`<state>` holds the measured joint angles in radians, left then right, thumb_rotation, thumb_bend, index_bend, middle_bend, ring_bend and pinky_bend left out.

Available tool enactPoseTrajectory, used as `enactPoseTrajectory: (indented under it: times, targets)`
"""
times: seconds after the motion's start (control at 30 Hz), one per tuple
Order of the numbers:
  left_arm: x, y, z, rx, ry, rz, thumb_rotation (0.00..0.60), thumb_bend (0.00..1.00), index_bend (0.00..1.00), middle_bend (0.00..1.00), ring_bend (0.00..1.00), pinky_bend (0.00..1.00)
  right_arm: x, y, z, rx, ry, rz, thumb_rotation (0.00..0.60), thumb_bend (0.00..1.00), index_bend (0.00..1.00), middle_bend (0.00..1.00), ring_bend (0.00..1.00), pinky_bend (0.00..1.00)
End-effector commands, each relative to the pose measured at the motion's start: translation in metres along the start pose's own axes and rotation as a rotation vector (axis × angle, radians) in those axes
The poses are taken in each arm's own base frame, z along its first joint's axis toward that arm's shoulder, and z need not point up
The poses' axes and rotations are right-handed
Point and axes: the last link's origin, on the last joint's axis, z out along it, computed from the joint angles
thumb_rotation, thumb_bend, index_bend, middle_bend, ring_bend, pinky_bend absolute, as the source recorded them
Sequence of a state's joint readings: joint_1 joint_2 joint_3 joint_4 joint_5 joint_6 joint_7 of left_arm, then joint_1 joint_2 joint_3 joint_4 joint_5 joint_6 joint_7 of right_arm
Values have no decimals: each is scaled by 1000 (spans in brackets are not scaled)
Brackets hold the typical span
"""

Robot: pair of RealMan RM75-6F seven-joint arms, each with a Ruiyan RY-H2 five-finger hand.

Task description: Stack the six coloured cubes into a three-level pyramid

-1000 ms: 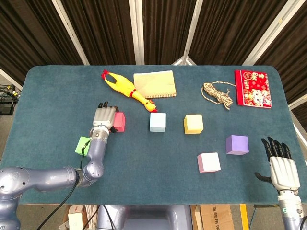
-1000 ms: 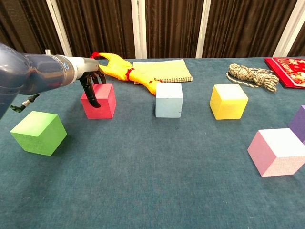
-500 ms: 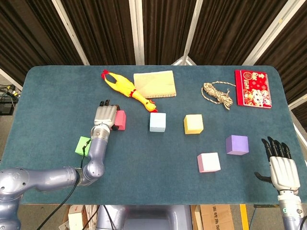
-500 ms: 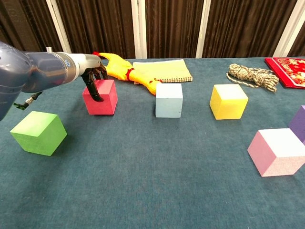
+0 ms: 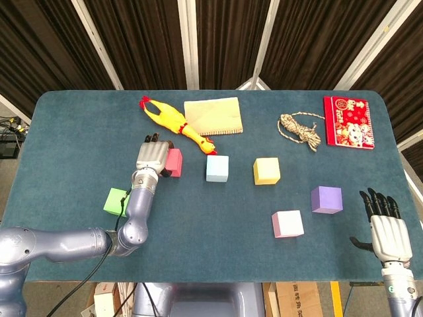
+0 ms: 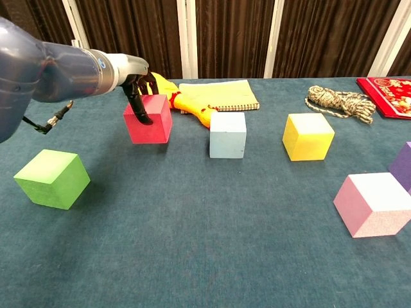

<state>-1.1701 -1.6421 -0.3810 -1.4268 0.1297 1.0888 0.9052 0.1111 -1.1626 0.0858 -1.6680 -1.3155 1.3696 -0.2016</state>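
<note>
- Starting at the far left: the green cube [image 6: 51, 178] sits alone on the table [image 5: 73, 132], untouched, no block on it or against it.
- Next over, the left hand [image 5: 152, 157] has its fingers [image 6: 139, 106] wrapped over the top of the red cube [image 6: 148, 119], dark digits down its near face. It looks raised clear of the cloth, though I can't swear to it.
- Just right of that, the light blue cube [image 6: 227, 135] stands on its own, with the yellow cube [image 6: 308, 136] further along the same row, a gap between them.
- Nearer the front edge, the pink cube [image 6: 374, 204] and the purple cube [image 5: 327, 199] sit apart from everything.
- Far right, the right hand [image 5: 386, 231] hovers over the table top, fingers straight and spread, holding nothing.
- Score so far, by my reading: nothing stacked, no base row formed. All three levels are left to build.
</note>
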Motion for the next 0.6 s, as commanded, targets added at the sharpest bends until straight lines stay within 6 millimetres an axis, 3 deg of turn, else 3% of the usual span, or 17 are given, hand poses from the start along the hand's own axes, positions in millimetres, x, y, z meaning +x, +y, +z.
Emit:
enactPoseTrajectory:
  times: [0.03,0.6]
  targets:
    - [-1,7,1,0,-8,-9,600,340,326,295,33,0,0,0,0,1,2,0,600,132,69,0,31,11]
    - [-19,41,9,-30,-22,-20,600,340,326,300,33,0,2,4,0,-12,3,7,600,132,69,0,31,11]
